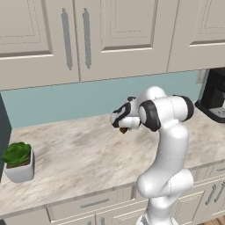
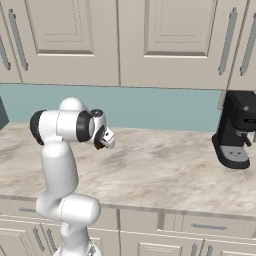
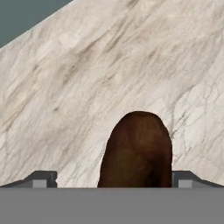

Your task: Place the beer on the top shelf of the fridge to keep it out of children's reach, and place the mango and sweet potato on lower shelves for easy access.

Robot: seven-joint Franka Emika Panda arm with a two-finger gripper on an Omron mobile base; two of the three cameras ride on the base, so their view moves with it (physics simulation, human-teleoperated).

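Observation:
The sweet potato (image 3: pixel 138 151), a dark brown lump with a reddish tint, sits between the fingers of my gripper (image 3: pixel 113 180). It lies close to the right fingertip (image 3: pixel 186 180), and a gap separates it from the left one. The jaws stand wide open. In the base views the hand is folded in close to the arm above the marble counter (image 1: pixel 79 154), with the sweet potato (image 1: pixel 124 130) (image 2: pixel 99 146) showing just under the gripper (image 1: pixel 122 125) (image 2: pixel 104 141). I cannot tell whether it rests on the counter. The beer, the mango and the fridge shelves are out of view.
A potted green plant (image 1: pixel 18 161) stands near the counter's left front edge. A black coffee machine (image 2: pixel 235 131) stands at the right against the teal wall. Beige cupboards (image 1: pixel 88 39) hang overhead. A dark grey panel (image 1: pixel 2 132) closes the left end.

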